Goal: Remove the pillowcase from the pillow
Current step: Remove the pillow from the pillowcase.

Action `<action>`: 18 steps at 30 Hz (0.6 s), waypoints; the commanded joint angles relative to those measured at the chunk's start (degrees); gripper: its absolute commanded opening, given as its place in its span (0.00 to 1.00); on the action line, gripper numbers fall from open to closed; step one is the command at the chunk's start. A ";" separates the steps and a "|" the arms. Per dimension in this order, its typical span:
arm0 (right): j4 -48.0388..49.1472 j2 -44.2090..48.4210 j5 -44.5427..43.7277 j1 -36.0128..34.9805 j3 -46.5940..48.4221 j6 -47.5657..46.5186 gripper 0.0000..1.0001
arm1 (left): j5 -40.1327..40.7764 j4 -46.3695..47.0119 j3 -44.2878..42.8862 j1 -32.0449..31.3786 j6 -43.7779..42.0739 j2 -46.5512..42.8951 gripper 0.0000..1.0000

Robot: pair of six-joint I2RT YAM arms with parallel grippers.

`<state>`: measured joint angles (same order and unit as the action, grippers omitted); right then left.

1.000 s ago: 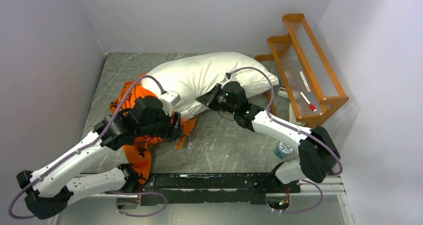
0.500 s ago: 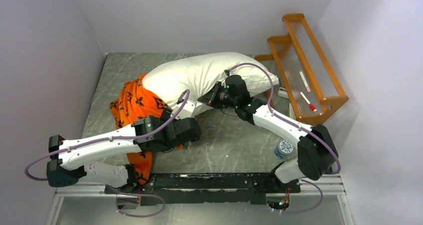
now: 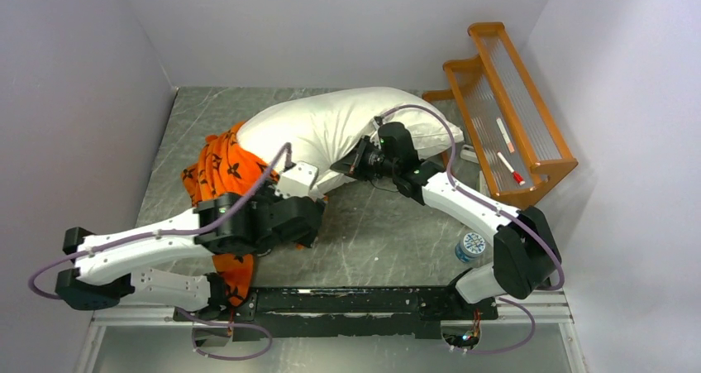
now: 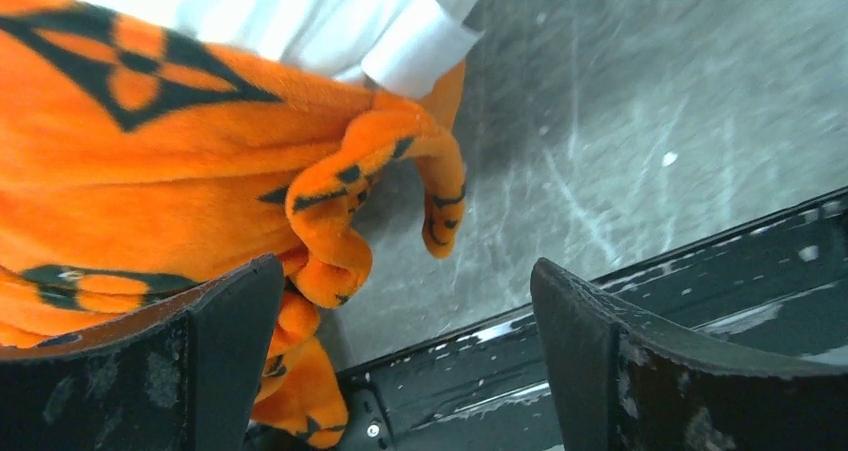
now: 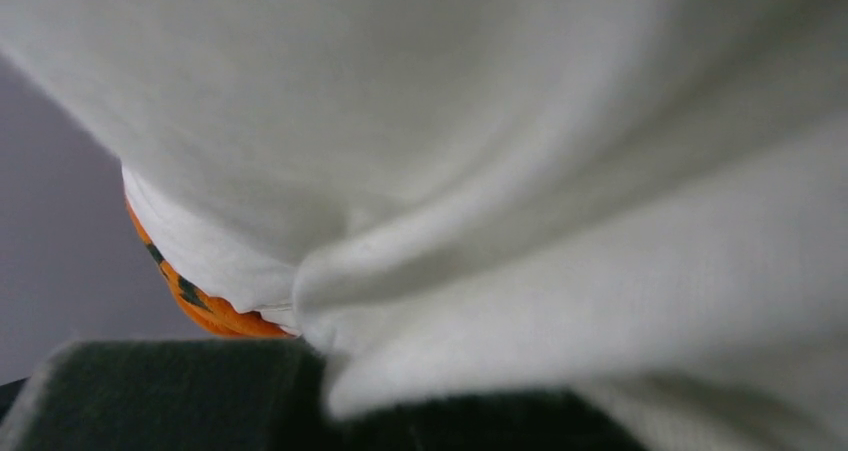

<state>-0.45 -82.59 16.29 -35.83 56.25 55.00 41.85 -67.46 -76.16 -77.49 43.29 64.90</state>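
Note:
The white pillow [image 3: 331,125] lies across the back of the table, its left end still inside the orange patterned pillowcase [image 3: 225,168]. The pillowcase is bunched there and trails down to the near edge. My left gripper [image 3: 311,218] is open and empty, well above the table beside the pillowcase's rolled edge [image 4: 340,221]. In the left wrist view [image 4: 405,271] the fabric lies well below the left finger. A white pillow corner [image 4: 415,56] shows above it. My right gripper [image 3: 350,163] is shut on a fold of the pillow's front edge [image 5: 520,301]; orange fabric [image 5: 205,311] peeks out beyond.
An orange wooden rack [image 3: 506,112] stands at the right edge with two thin sticks on it. A bottle with a blue-white cap [image 3: 472,246] stands by the right arm's base. A black rail [image 3: 355,300] runs along the near edge. Walls close in left, back and right.
My left arm has turned its gripper but barely shifted it. The right gripper has moved a little further right along the pillow's edge.

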 commanded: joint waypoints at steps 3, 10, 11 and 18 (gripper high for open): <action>-1.24 1.87 -0.43 1.42 3.41 -2.01 0.00 | -5.57 1.06 5.77 6.00 -2.76 4.91 0.97; -3.08 3.33 -0.77 2.22 3.79 -2.83 0.00 | -4.17 1.64 7.56 14.69 -6.48 7.31 0.87; -2.93 3.75 -0.66 2.37 3.54 -2.64 0.00 | -5.32 3.43 8.33 15.30 -7.98 6.85 0.82; -5.28 4.21 -1.31 4.51 5.22 -4.34 0.00 | -4.36 -2.41 10.41 16.25 -2.51 5.64 0.31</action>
<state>-6.00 -80.82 17.26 -34.11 57.60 53.45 35.77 -65.80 -66.92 -61.73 37.67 72.12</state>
